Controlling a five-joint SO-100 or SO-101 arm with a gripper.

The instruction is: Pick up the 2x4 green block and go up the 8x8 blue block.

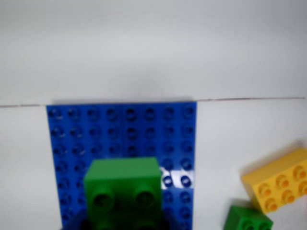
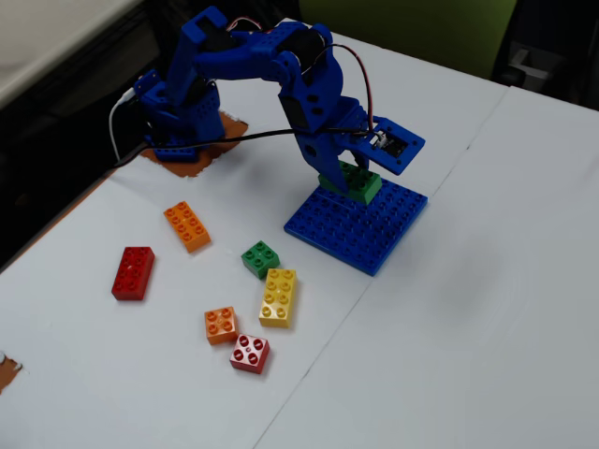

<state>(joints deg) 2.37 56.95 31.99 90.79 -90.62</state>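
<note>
The 2x4 green block is clamped in my blue gripper, which is shut on it. It sits over the back left part of the 8x8 blue block in the fixed view. Whether the brick touches the studs or hangs just above them I cannot tell. In the wrist view the green block fills the lower middle, end on, with the blue baseplate spread out behind and around it. My jaws show there only as dark blur at the bottom edge.
Left of the baseplate in the fixed view lie a small green brick, a yellow brick, an orange brick, a red brick, a small orange brick and a small red brick. The arm's base stands at the back left.
</note>
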